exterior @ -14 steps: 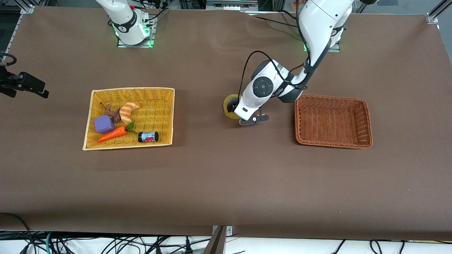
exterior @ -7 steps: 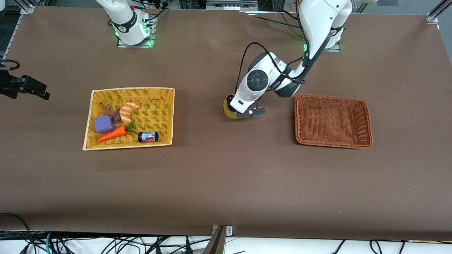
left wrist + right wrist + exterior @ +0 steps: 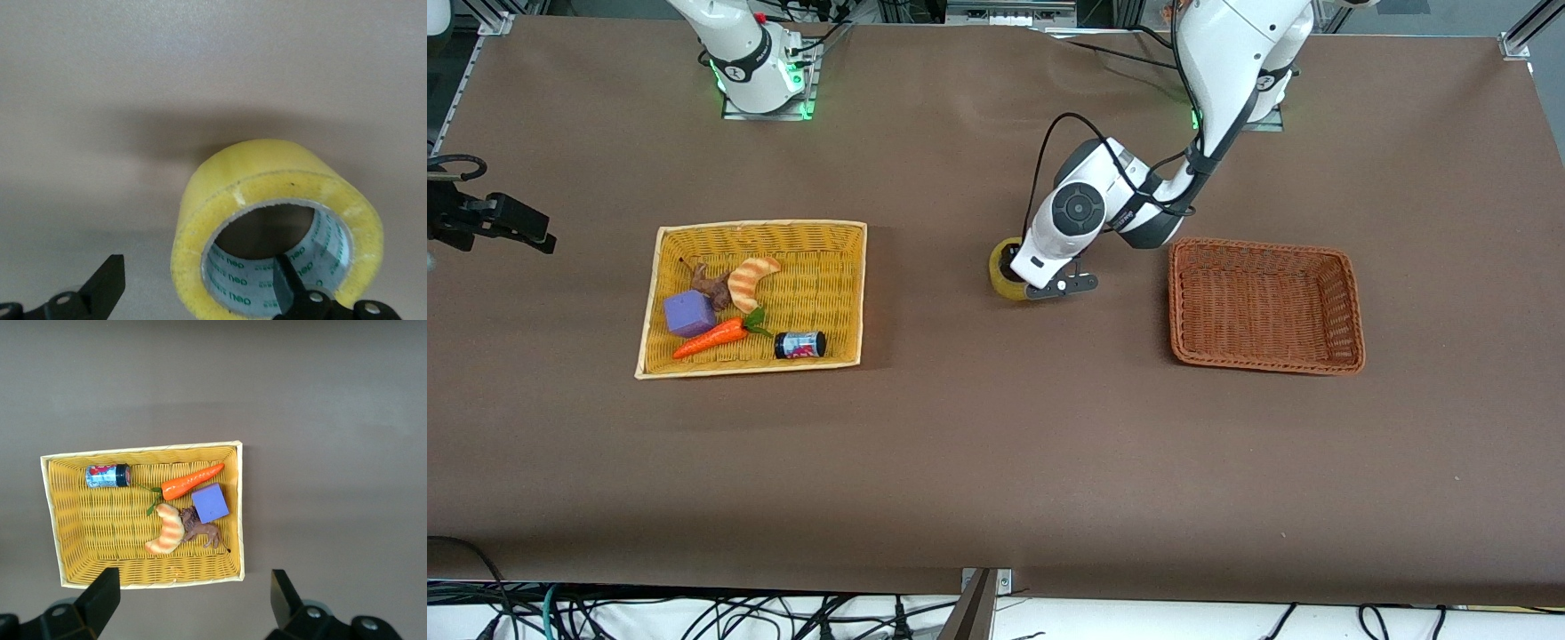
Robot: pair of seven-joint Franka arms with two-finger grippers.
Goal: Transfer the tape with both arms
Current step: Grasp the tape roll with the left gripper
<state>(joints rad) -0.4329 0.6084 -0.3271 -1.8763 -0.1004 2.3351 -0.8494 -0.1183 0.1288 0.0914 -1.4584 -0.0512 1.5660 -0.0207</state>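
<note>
On the brown table (image 3: 996,462), our left gripper (image 3: 200,293) stands open astride the wall of the tape (image 3: 277,233), one finger (image 3: 290,287) inside the core, one outside. The roll lies between the two baskets, core facing up. Since a second ago we have shifted a little at the same height. Our right gripper (image 3: 190,600) waits open above the yellow basket (image 3: 53,520).

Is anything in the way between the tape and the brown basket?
Nothing visible. The tape sits on bare table, and the brown basket lies beside it toward the left arm's end. The left tool is open around one wall of the roll, one finger inside the core.
</note>
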